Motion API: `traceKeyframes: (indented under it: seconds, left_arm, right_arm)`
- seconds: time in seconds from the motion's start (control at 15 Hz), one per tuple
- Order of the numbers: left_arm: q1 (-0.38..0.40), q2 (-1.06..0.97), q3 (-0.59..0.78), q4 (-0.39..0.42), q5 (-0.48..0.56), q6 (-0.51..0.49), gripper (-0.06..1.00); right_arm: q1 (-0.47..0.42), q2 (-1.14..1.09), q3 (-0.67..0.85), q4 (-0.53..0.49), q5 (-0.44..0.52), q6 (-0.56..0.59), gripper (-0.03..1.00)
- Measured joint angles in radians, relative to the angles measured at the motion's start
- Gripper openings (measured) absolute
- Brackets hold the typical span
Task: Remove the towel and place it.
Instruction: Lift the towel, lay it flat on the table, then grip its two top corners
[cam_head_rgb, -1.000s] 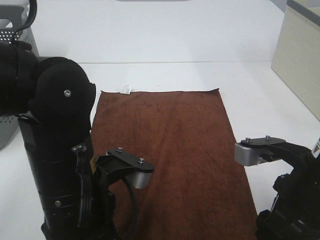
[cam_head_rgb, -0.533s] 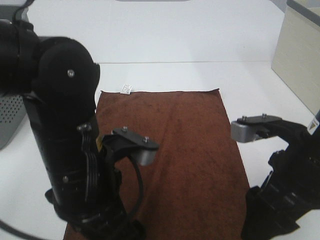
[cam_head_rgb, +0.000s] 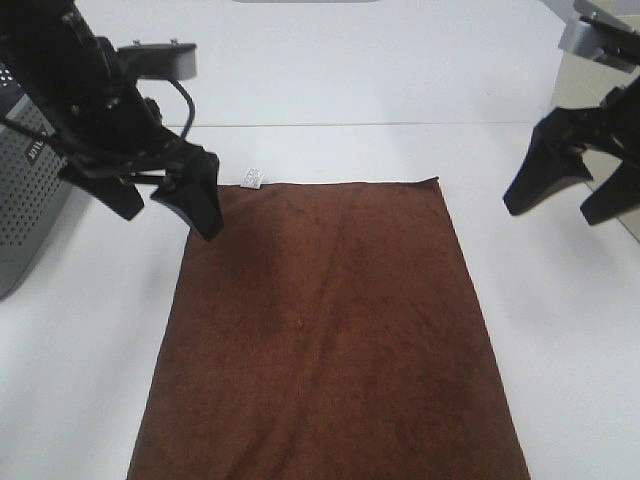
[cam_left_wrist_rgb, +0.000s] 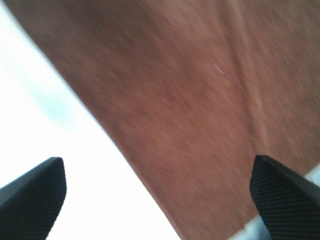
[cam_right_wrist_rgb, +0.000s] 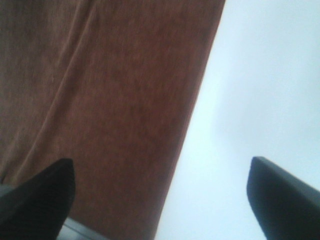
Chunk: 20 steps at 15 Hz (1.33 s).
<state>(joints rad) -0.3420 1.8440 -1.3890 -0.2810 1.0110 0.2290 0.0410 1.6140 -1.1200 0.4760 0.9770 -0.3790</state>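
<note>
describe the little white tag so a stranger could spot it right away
A large brown towel lies flat on the white table. Follow its far short edge towards the grey basket. The tag is the small white rectangle poking out beyond that edge, the only pale bit on the cloth.

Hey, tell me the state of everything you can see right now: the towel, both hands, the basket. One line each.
towel: spread flat on the table, unfolded, not gripped.
left hand: open, empty, at the towel's far left corner.
right hand: open, empty, off to the side of the towel's far right corner, apart from it.
white tag: lying flat at the towel's far edge.
basket: upright at the left edge, contents hidden.
</note>
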Motion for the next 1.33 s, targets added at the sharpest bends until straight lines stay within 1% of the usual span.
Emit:
traceKeyframes:
  seconds: [0.07, 0.2, 0.33, 0.53, 0.73, 0.8, 0.93, 1.13, 1.33]
  left_arm:
    - [0.049, 0.042, -0.056, 0.000, -0.014, 0.000, 0.92]
    - [0.122, 0.139, -0.167, -0.003, -0.027, 0.001, 0.92]
    - [0.167, 0.247, -0.268, -0.014, -0.027, 0.011, 0.92]
    - [0.178, 0.410, -0.409, -0.035, -0.028, 0.035, 0.92]
    - [0.178, 0.560, -0.553, -0.067, -0.028, 0.038, 0.92]
    - [0.178, 0.596, -0.596, -0.081, -0.028, 0.038, 0.92]
    - [0.179, 0.661, -0.665, -0.110, -0.025, 0.039, 0.92]
    - [0.181, 0.680, -0.688, -0.143, -0.028, 0.042, 0.92]
    - [0.183, 0.687, -0.694, -0.161, -0.024, 0.042, 0.92]
  right_arm:
    - [-0.003, 0.073, -0.099, 0.001, 0.002, 0.024, 0.90]
    - [-0.003, 0.226, -0.273, 0.007, 0.004, 0.047, 0.91]
    - [-0.003, 0.384, -0.455, 0.007, 0.021, 0.051, 0.91]
    - [-0.003, 0.607, -0.741, 0.011, 0.080, 0.052, 0.91]
    - [-0.003, 0.801, -0.969, 0.011, 0.144, 0.052, 0.91]
    - [-0.003, 0.843, -1.013, 0.013, 0.156, 0.052, 0.91]
    - [-0.003, 0.911, -1.036, 0.038, 0.166, 0.036, 0.91]
    - [-0.003, 0.953, -1.039, 0.061, 0.169, 0.000, 0.91]
    - [-0.003, 0.970, -1.053, 0.083, 0.192, -0.010, 0.91]
